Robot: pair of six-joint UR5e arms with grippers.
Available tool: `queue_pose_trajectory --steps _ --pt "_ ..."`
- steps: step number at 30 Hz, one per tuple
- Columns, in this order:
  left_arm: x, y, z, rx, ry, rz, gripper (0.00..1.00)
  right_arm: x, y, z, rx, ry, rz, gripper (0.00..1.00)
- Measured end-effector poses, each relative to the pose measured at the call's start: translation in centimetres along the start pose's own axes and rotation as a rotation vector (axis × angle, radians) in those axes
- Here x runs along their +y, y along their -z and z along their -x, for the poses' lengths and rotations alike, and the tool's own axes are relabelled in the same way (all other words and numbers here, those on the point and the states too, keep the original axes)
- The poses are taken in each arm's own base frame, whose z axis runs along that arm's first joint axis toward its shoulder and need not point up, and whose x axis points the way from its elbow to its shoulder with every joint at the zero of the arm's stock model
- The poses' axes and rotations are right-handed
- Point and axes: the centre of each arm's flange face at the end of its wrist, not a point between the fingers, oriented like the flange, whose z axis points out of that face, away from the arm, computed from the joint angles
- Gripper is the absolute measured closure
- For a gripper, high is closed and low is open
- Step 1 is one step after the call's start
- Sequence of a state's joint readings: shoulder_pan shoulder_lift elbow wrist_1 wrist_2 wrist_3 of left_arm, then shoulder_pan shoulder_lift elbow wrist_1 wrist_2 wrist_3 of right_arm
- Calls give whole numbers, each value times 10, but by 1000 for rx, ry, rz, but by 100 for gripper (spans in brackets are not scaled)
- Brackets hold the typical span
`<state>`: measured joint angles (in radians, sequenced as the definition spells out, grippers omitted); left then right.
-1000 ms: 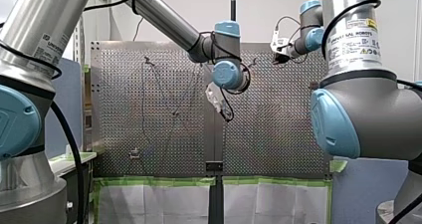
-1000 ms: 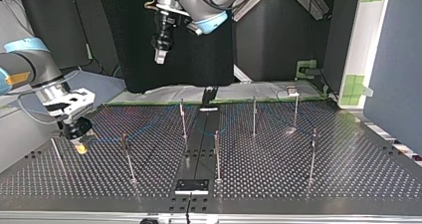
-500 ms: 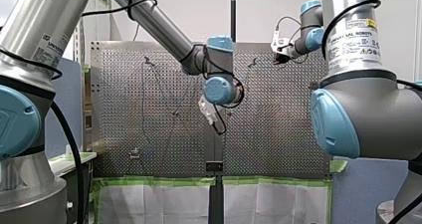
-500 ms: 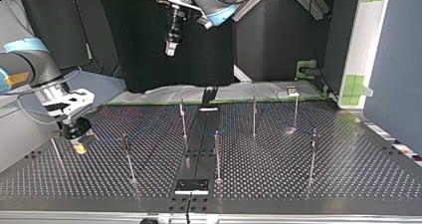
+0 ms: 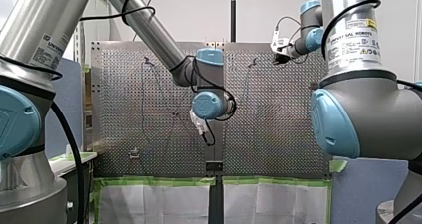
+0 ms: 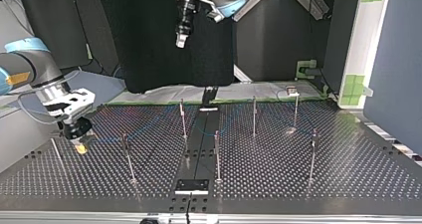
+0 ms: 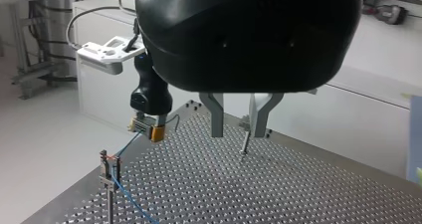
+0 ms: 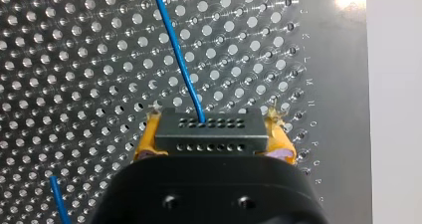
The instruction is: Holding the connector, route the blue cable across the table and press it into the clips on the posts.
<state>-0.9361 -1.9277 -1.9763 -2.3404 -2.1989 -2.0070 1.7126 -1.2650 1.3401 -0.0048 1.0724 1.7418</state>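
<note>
My right gripper (image 6: 77, 140) stands low over the table at the top view's left, its yellow pads (image 8: 278, 137) shut on the dark connector (image 8: 209, 130). The blue cable (image 8: 176, 50) runs out of the connector across the perforated plate. In the left wrist view the cable (image 7: 127, 196) sits in the clip of a post (image 7: 108, 170) close to the right gripper (image 7: 148, 128). The cable (image 6: 149, 126) then runs faintly towards the middle posts. My left gripper (image 6: 182, 41) hangs high above the table, and its metal fingers (image 7: 217, 117) are open with nothing between them.
Several thin posts stand on the plate, among them one (image 6: 128, 159) near the right gripper, two near the centre strip (image 6: 183, 117) (image 6: 217, 154) and others towards the top view's right (image 6: 313, 154). A black bracket (image 6: 191, 185) lies on the strip at the near edge.
My left arm has swung to the left and lower in the front view, to the right in the top view. The right gripper with the connector has stayed put.
</note>
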Motion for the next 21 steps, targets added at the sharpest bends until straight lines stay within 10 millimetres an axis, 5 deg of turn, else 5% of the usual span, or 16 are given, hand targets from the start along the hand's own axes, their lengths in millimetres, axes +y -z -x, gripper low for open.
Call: queue_pose_trajectory --steps 21 --pt "47 43 -26 0 -73 0 0 -1 0 0 0 -3 22 100"
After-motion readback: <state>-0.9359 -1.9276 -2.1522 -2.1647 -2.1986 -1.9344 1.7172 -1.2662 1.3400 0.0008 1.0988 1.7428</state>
